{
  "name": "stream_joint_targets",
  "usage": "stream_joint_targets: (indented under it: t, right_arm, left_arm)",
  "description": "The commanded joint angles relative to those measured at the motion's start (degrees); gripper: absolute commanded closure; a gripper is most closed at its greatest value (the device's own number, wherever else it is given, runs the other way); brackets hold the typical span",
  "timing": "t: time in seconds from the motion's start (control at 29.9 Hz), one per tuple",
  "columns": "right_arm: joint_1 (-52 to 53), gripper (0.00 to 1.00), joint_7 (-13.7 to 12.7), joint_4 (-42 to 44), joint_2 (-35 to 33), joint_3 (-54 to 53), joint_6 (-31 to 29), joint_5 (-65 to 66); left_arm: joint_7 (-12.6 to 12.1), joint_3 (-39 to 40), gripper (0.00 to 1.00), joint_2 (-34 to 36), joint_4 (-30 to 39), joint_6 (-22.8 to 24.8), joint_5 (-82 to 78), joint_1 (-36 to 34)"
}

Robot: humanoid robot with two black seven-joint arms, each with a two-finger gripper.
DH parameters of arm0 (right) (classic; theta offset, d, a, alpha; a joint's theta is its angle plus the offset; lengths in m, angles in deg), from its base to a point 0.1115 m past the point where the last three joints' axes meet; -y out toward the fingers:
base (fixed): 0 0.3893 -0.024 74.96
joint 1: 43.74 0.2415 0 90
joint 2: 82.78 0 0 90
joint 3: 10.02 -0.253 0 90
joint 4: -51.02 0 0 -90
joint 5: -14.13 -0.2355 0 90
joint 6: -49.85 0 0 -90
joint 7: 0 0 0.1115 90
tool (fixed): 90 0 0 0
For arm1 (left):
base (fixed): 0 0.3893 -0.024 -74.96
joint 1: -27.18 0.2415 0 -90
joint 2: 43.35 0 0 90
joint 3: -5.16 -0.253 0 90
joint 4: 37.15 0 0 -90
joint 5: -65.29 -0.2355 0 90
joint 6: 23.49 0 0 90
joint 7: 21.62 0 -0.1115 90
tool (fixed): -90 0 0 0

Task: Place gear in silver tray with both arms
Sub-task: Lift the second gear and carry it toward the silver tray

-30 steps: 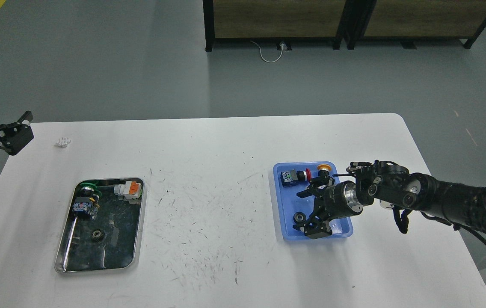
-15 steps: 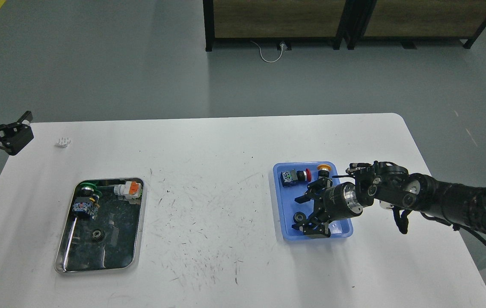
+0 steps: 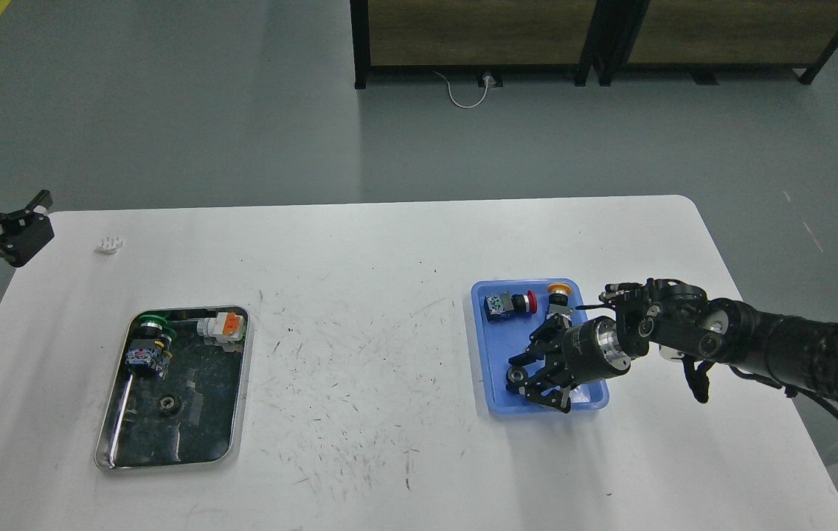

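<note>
Grey floor beyond, white scuffed table (image 3: pixel 389 295) in front. On its left part, silver tray (image 3: pixel 172 389), holding 1 small dark gear (image 3: pixel 167 404), a green-topped switch (image 3: pixel 151 324) and a white and orange part (image 3: pixel 221 327). On the right part, well apart from it, blue tray (image 3: pixel 496 361) with a red-capped button (image 3: pixel 511 304), a yellow-capped button (image 3: pixel 557 293) and 1 black gear (image 3: pixel 516 377) near its front left corner. Right gripper (image 3: pixel 537 372) low inside the blue tray, fingers closed on the black gear, gripping it. Left gripper (image 3: pixel 21 225) at the table's far left edge, off the surface, seen dark and side-on; wide open, nothing visibly held.
</note>
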Motion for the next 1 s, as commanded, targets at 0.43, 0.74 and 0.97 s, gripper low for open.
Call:
stream_joint_targets:
  t: [0.43,0.74,0.97]
  right_arm:
    - [4.1,0.75,0.9,-4.2,-4.6,-2.4,-2.5,-1.6]
    - [6.4,0.74,0.9,-4.2,3.0,-1.4,-2.5,-2.5]
    - [8.2,0.74,1.1,-3.1,11.2,1.1,-2.5,-3.7]
  left_arm:
    - [-0.1,-0.1,0.02,0.6,0.1,-0.1,0.0,0.0]
    - [0.0,-0.1,0.02,0.7,0.1,-0.1,0.0,0.2]
    - [-0.2,-0.2,0.02,0.3,0.4,-1.0,0.1,0.2]
